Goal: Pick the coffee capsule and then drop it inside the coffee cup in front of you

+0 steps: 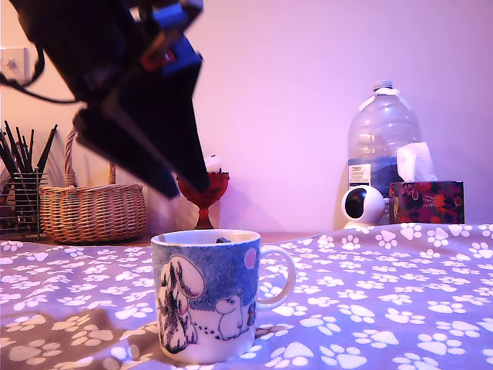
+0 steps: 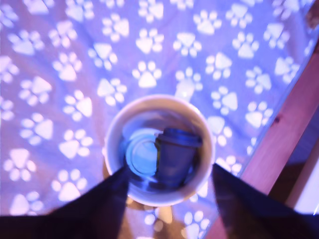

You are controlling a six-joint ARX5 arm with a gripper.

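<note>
From my remote seat, biggest thing first: the table cloth [image 1: 400, 293], purple w/ white paw prints, covers most of the surface. Above it hangs the arm w/ its gripper [image 1: 185, 181], dark and blurred, tips pointing down toward the exterior view's right, above and a bit behind the cup. In the wrist view the two fingers [image 2: 99, 204] stand spread apart, one each side of the cup's mouth, nothing between them. At the back, exterior view's right, a big clear water bottle [image 1: 383, 131], w/ a tissue box [image 1: 427, 202] and a small round white camera [image 1: 362, 206] in front of it; at that view's left a wicker basket [image 1: 92, 210] and a pen holder [image 1: 19, 193]. The coffee cup [image 1: 208, 297] stands upright on the cloth, handle to the exterior view's right. A red goblet [image 1: 204, 196] sits behind it (partly hidden by the gripper). The capsule [image 2: 175, 154] lies inside the cup, tipped on its side against the inner wall.
</note>
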